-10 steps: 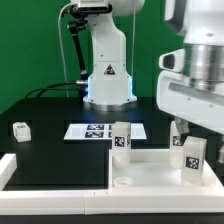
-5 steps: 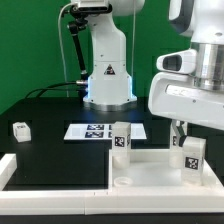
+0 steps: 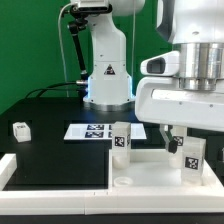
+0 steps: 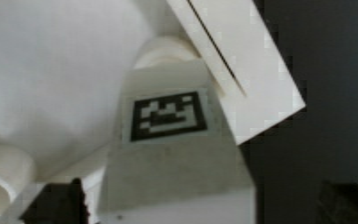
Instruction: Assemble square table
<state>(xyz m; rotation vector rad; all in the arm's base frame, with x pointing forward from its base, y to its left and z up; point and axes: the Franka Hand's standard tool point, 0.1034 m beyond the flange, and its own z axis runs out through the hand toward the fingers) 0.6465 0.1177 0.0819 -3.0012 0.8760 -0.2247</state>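
Lying outside wrist view: loose leg [image 3: 21, 130].

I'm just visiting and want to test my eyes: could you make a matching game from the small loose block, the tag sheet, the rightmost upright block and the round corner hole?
1 leg on the exterior view's left
2 marker board
3 upright leg on the exterior view's right
4 near corner socket

A empty
B standing on the square top
C alone on the black table
D flat before the robot base

Pairs: 1-C, 2-D, 3-B, 4-A
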